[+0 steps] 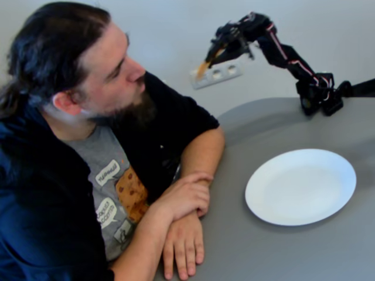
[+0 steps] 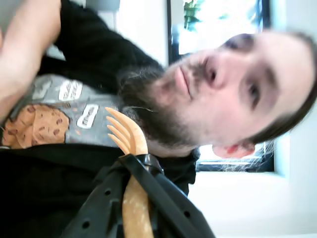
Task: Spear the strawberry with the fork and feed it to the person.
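Observation:
The pale orange fork (image 1: pixel 202 69) sticks out of my black gripper (image 1: pixel 214 54), which is raised high above the table's far side. Its tines point left and down toward the person (image 1: pixel 99 70), a hand's width short of his face. In the wrist view the fork (image 2: pixel 128 134) is clamped in the gripper (image 2: pixel 138 163). Its tines are bare and aim at his beard and neck (image 2: pixel 148 114). He looks toward the fork. No strawberry shows on the tines, the plate or the table. The white plate (image 1: pixel 300 186) lies bare.
The grey table (image 1: pixel 263 252) bears the plate at the right. The man's crossed forearms (image 1: pixel 184 234) rest on its left edge. My arm's base (image 1: pixel 319 93) stands at the far right edge. A white socket strip (image 1: pixel 220 74) is on the wall behind the fork.

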`<state>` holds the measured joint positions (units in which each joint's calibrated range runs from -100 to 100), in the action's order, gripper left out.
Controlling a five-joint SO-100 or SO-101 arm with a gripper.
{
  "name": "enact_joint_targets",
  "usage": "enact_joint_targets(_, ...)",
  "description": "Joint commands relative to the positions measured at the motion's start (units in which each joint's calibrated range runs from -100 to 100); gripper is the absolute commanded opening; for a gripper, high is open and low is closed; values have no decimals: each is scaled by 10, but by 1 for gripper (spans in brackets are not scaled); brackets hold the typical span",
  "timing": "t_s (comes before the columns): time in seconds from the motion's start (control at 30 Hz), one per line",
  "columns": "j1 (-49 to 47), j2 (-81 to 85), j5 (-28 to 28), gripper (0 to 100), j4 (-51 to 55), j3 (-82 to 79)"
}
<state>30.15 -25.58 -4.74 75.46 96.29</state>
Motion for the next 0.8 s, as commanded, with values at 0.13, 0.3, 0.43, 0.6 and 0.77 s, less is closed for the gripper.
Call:
enact_joint_targets(0.13,-167,47,3,2,162,14)
enact_joint_targets(0.3,-201,122,4,2,243,14)
enact_joint_targets(0.43,-220,179,2,2,245,3)
enact_joint_targets(0.6,-231,188,3,2,244,-34)
enact_joint_targets(0.77,-235,350,3,2,245,-159)
